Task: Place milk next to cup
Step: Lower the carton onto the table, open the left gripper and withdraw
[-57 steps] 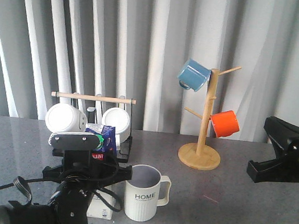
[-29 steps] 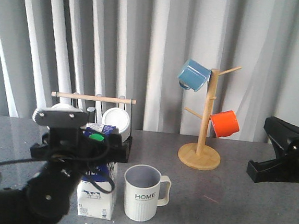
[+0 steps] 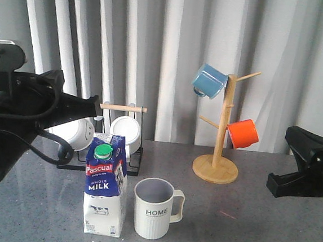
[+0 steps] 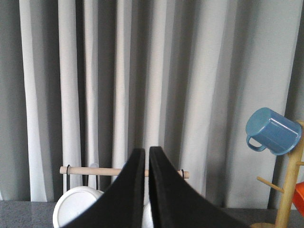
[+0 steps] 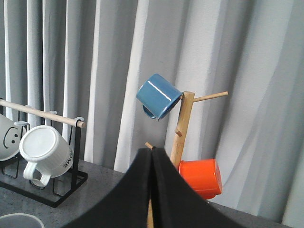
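Observation:
The milk, a blue and white carton with a green cap, stands upright on the grey table. The cup, cream-white with "HOME" on it, stands just to its right with a small gap between them. My left gripper is raised above and left of the milk. In the left wrist view its fingers are nearly together and hold nothing. My right gripper is shut and empty; the right arm is at the right edge, away from both.
A black wire rack with white mugs stands behind the milk. A wooden mug tree at the back right holds a blue mug and an orange mug. Grey curtains hang behind the table.
My left gripper has let go of the milk and risen up and to the left. The milk now stands uncovered beside the cup. The right arm has not moved.

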Available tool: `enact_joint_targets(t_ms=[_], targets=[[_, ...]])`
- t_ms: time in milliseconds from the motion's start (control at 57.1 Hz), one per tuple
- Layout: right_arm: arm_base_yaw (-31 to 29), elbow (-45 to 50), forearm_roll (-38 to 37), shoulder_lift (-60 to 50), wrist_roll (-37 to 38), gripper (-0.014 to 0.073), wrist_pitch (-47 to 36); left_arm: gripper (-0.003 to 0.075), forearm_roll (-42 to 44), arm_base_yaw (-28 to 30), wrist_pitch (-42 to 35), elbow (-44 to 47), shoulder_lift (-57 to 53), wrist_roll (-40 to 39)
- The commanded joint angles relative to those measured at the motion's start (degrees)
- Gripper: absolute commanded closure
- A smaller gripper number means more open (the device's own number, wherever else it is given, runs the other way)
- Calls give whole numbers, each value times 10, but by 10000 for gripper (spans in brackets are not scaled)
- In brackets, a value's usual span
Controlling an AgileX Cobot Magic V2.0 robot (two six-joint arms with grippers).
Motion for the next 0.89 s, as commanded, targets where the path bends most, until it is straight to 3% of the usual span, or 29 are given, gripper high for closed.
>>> enact_joint_targets(t_ms=[0,88,263,420,508,665,876], targets=[[-3,-14,-1,-11,-1,602,-40,727,13,-2,-17,-16,-16,9],[-3,-14,-1,-11,-1,602,-40,727,4,-2,-12,-16,-16,-7],[-3,-14,-1,-11,-1,602,-40,727,67,-28,73,-56,-19,-193],[-3,-14,-1,-11,-1,602,-40,727,314,-73,247,-77,-20,-277],[-3,-14,-1,-11,-1,602,-39,727,403,-75,308,-60,-20,-316],[-3,-14,-1,-11,-1,602,-40,727,526,-29,270,69,-78,-463],[-3,-14,-1,-11,-1,602,-40,727,541,93,189,306,-250,-546]])
